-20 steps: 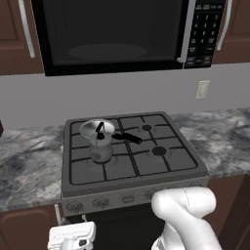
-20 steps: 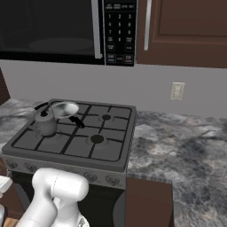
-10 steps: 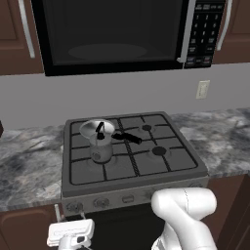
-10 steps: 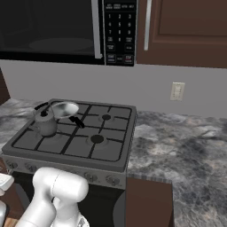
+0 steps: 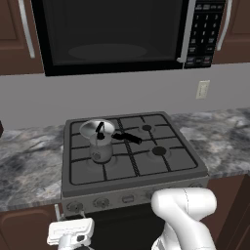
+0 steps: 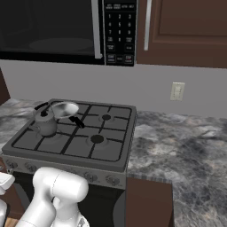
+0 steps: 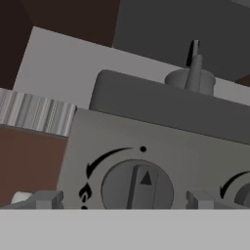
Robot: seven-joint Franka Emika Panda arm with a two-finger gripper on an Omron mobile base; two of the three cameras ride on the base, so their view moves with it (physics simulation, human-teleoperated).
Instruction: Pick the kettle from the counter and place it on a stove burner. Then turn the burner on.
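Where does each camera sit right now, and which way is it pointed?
Left base view: behind-left of the arm, facing the stove, kettle on its grate; white arm lower right.
Right base view: behind-right, same stove and kettle; arm lower left.
Hand view: low, facing the stove's front knob; open gripper fingertips at bottom.

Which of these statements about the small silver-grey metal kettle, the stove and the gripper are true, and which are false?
1. The small silver-grey metal kettle stands on the grey marbled stone counter. False: it stands on the stove's front left burner.
2. The flat round silver pan sits behind the kettle. True.
3. The gripper is open, facing a round grey stove knob. True.
4. The gripper holds the kettle. False: it holds nothing.
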